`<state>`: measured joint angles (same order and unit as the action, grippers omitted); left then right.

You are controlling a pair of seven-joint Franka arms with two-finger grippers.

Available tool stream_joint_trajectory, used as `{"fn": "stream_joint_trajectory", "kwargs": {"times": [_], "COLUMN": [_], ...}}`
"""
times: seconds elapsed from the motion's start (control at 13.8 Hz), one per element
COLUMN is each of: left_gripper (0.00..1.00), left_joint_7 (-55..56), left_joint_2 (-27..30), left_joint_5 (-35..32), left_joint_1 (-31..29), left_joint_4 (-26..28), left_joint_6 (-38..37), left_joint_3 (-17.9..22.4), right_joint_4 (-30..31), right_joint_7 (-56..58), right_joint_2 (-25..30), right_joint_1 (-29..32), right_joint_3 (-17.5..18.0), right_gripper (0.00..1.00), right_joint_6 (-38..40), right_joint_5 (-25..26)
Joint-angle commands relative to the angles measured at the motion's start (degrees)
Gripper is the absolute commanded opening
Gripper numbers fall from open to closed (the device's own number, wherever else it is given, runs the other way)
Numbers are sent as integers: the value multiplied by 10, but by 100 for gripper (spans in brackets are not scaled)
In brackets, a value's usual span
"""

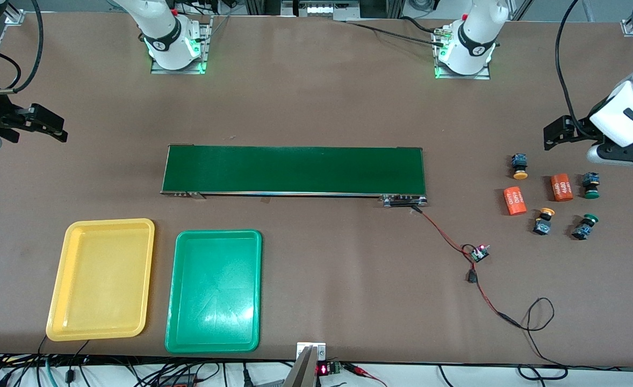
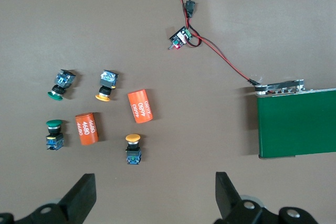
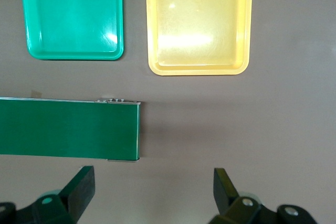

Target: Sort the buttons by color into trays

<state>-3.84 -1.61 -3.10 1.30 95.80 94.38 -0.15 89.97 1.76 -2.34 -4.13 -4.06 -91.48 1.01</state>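
1. The left gripper (image 1: 555,134) hangs with its fingers spread wide and holding nothing, over bare table at the left arm's end, just up-table of the cluster of buttons; in the left wrist view its fingertips (image 2: 84,192) frame open brown tabletop.
2. Below it lie four buttons: a yellow-capped button (image 1: 519,166) closest, a green-capped button (image 1: 590,186), a second yellow-capped button (image 1: 543,221) and a second green-capped button (image 1: 584,227), the last two nearer the front camera.
3. Two orange cylinders (image 1: 515,200) marked 4680 lie among them, apart from each button but close, so gaps between pieces are narrow.
4. The conveyor belt (image 1: 295,170) runs along the table's middle; its end with a red-and-black wire (image 1: 445,236) is well apart from the buttons.
5. The right gripper (image 1: 48,126) hovers wide open and empty over bare table at the right arm's end.
6. The yellow tray (image 1: 58,322) and green tray (image 1: 174,338) lie side by side, close but apart, near the front edge, both empty, with free table around them.
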Motion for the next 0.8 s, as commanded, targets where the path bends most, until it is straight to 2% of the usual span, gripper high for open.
{"fn": "stream_joint_trajectory", "kwargs": {"times": [0.0, 0.73], "left_gripper": [100, 100], "left_joint_7": [-6, -5], "left_joint_2": [-14, -30], "left_joint_5": [10, 13], "left_joint_1": [-4, 0], "left_joint_4": [-28, -33], "left_joint_6": [-17, -34], "left_joint_3": [1, 1], "right_joint_4": [10, 10], "right_joint_7": [1, 0], "right_joint_2": [8, 8], "right_joint_1": [-1, 0], "right_joint_3": [2, 2], "right_gripper": [100, 100], "right_joint_6": [-7, -7], "right_joint_5": [9, 7]}}
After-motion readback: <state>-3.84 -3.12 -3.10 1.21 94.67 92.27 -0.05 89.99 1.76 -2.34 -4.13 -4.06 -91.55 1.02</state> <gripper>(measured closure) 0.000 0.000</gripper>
